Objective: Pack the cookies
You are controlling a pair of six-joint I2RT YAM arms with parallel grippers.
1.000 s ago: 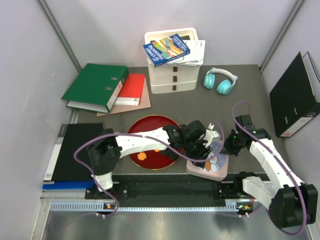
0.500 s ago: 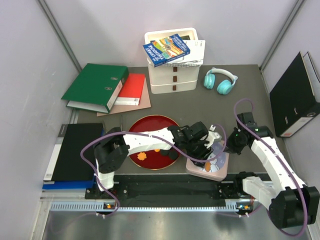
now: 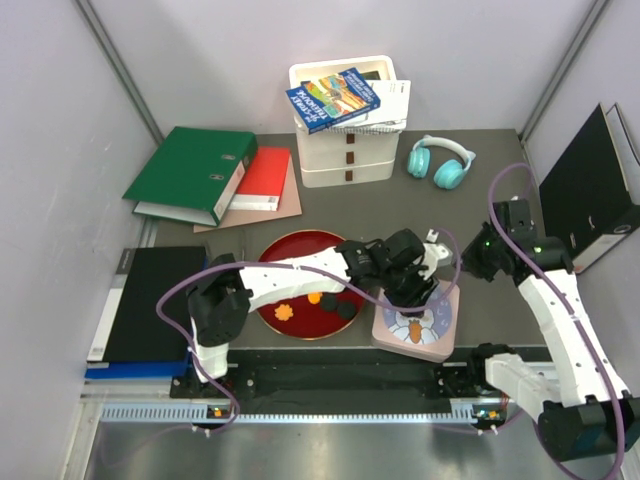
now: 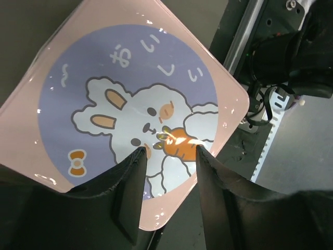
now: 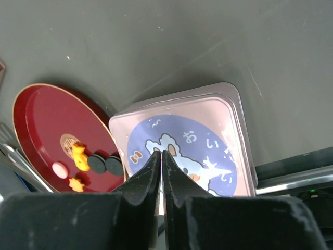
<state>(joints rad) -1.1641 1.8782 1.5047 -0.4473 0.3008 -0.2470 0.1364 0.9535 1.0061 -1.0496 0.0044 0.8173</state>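
The pink box [image 3: 442, 338] is sitting nearest the table's front edge. Its rabbit-printed lid [image 4: 104, 67] is lying flat on top and appears closed, so the contents are hidden. The left gripper [image 4: 169, 156] is directly over that lid with its jaws partly apart and gripping nothing. Whether its tips are touching the lid cannot be told.

The cookies [image 5: 96, 163] are lying on the red plate [image 5: 47, 120], just beside the box on the robot's left. Two orange, two dark and one pink are showing, grouped on the plate's near half. Farther back and to the right of the box, the right gripper [image 5: 160, 156] is hanging raised, fingers pressed together and empty.

Judgement: the cookies are lying to the left of the left claw, under that arm's own forearm, so the left arm is the nearer one. Being mostly round, they are offering no long axis to align to. The lid is standing between the cookies and the box interior.
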